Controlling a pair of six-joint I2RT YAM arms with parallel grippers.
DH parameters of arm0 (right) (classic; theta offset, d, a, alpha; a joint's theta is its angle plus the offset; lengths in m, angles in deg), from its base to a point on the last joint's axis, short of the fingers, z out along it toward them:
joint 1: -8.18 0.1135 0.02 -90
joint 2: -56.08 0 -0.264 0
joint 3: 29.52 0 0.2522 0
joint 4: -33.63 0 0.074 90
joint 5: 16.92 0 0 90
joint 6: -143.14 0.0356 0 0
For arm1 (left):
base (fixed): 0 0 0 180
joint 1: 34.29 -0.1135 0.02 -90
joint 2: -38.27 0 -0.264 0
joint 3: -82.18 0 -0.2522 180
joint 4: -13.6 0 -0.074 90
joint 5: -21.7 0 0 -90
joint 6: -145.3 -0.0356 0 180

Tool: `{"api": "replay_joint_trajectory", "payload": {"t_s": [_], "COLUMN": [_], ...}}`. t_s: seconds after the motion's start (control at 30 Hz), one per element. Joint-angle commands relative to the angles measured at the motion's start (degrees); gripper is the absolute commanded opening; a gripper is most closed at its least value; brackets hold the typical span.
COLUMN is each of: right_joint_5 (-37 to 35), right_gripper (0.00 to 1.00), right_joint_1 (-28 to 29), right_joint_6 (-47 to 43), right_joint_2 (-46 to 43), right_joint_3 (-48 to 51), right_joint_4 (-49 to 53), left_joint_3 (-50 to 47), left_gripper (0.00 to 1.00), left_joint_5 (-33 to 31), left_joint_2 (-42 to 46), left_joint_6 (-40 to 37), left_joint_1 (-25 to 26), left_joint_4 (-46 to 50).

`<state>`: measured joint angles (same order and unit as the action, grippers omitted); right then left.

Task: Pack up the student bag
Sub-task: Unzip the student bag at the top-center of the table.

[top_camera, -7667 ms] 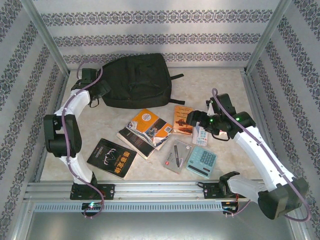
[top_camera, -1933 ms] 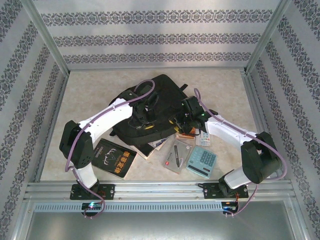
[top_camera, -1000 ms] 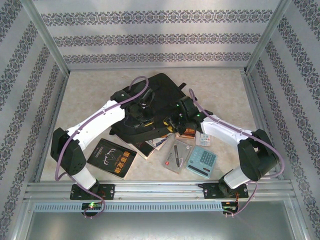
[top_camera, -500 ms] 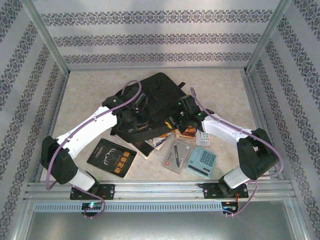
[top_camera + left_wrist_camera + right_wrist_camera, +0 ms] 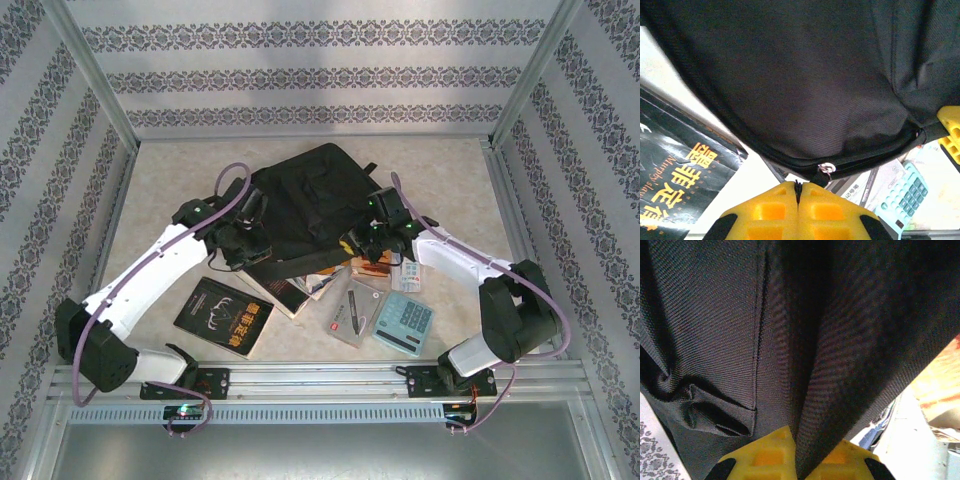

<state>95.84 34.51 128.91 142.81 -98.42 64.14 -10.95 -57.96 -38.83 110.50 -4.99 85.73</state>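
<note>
the student bag (image 5: 305, 195) is lying in the middle of the top view, its near edge draping over the books (image 5: 300, 278). the left gripper (image 5: 798, 186) is pinching shut on what looks like the zipper pull (image 5: 827, 169) at the bottom centre of its own view, likely to run the zip open. the right gripper (image 5: 799, 437) is clamping a fold of the bag's fabric, probably bracing it so the zip slides rather than dragging the bag. the calculator (image 5: 403, 322) is waiting at lower right, unpacked.
</note>
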Motion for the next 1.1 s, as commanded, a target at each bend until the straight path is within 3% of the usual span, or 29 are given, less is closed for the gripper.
{"api": "replay_joint_trajectory", "payload": {"t_s": [0.0, 0.3, 0.47, 0.53, 0.67, 0.73, 0.9, 1.07], "right_joint_5": [-3.48, -4.41, -5.53, -4.9, -4.63, -5.81, -7.37, -5.05], "right_gripper": [0.0, 0.0, 0.0, 0.09, 0.45, 0.54, 0.58, 0.58], "right_joint_1": [-2.63, -4.99, -6.38, -6.67, -6.9, -6.86, -6.99, -4.98], "right_joint_6": [-4.66, -14.04, -17.13, -17.77, -19.24, -19.28, -16.81, -10.64], "right_joint_2": [0.33, 5.93, 9.25, 11.14, 13.38, 12.83, 8.26, 0.87], "right_joint_3": [-1.96, -11.71, -17.11, -19.48, -24.31, -26.0, -27.37, -22.65], "right_joint_4": [6.72, 14.33, 16.49, 17.26, 19.79, 22.54, 31.26, 30.99], "left_joint_3": [-0.67, 0.65, 2.4, 3.46, 7.15, 9.93, 19.74, 24.97], "left_gripper": [0.0, 0.0, 0.0, 0.0, 0.0, 0.0, 0.0, 0.0], "left_joint_5": [-2.44, -3.67, 0.37, 2.16, 5.58, 6.67, 6.81, 6.57], "left_joint_2": [3.46, 3.36, 2.38, 1.12, -3.74, -6.5, -13.07, -15.94], "left_joint_6": [-2.07, -5.72, -7.14, -7.48, -6.29, -4.94, -4.57, -5.32], "left_joint_1": [-3.16, -6.71, -6.12, -4.91, -1.48, 0.32, 3.89, 5.84], "left_joint_4": [4.53, 5.96, 3.68, 1.67, -3.27, -5.52, -5.38, -3.92]}}
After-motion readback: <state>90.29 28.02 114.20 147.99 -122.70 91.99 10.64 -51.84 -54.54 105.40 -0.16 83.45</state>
